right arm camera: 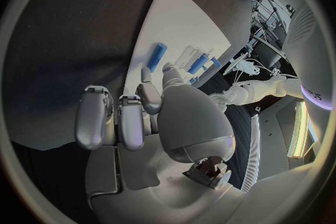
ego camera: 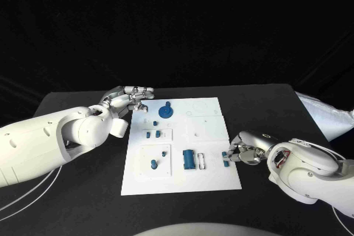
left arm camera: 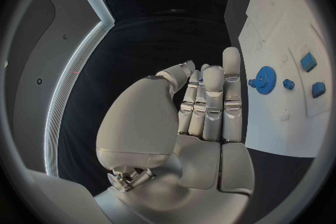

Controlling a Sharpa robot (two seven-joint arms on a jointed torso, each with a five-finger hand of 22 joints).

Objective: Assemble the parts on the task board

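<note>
The white task board (ego camera: pixel 210 177) lies in the middle of the black table. On it are a blue gear (ego camera: pixel 167 111), several small blue pieces (ego camera: pixel 152 134) and a blue cylinder (ego camera: pixel 189 159). My left hand (ego camera: pixel 131 99) hovers at the board's far left corner, its fingers straight and holding nothing; the left wrist view shows the fingers (left arm camera: pixel 210 103) beside the gear (left arm camera: pixel 264 78). My right hand (ego camera: pixel 247 149) is at the board's right edge. A blue peg (ego camera: pixel 224 157) lies on the board just past its fingertips (right arm camera: pixel 148 75). This peg (right arm camera: pixel 157 57) does not look gripped.
A white crumpled sheet (ego camera: pixel 325 115) lies at the table's right edge. Bare black tabletop (ego camera: pixel 81 195) stretches left of the board and in front of it. Recessed square fields (ego camera: pixel 206 128) mark the board's surface.
</note>
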